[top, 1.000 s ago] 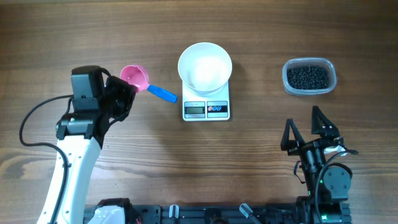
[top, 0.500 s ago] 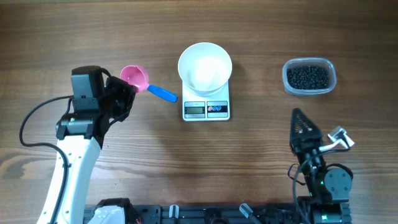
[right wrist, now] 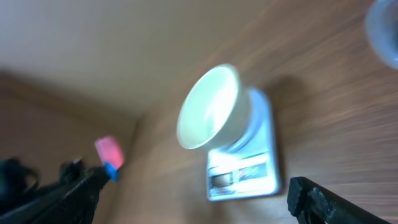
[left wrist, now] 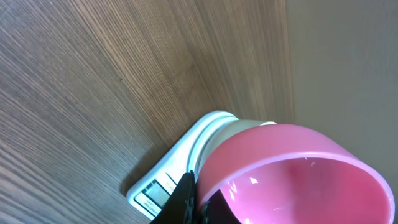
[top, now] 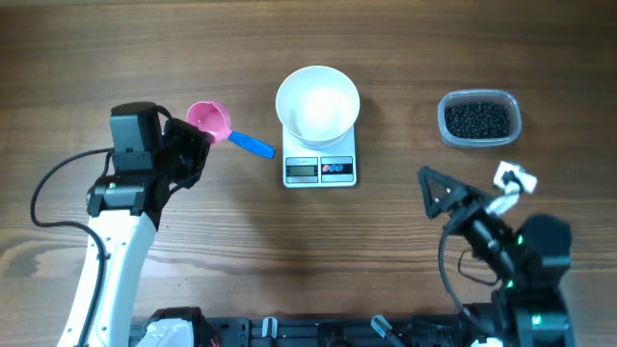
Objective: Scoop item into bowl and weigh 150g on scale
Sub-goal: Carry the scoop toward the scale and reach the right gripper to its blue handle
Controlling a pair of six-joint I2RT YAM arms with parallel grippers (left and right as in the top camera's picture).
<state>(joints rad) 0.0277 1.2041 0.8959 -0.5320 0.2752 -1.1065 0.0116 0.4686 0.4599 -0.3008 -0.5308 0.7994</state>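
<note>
The white bowl sits empty on the white scale at mid-table. The item, tiny black beads, fills a clear tub at the right. My left gripper is shut on the rim of the pink scoop, whose blue handle points toward the scale. In the left wrist view the scoop's cup is empty and fills the lower right of the frame, with the scale behind it. My right gripper stands open and empty, below the tub and pointing left; its wrist view shows the bowl and scale.
The clear tub has rounded corners and stands right of the scale. The left arm's cable loops over the table at the far left. Bare wood lies between the scale and the table's front edge.
The right arm has swung round from pointing up the table to pointing left toward the scale, jaws still wide. The left arm and the scoop have not moved.
</note>
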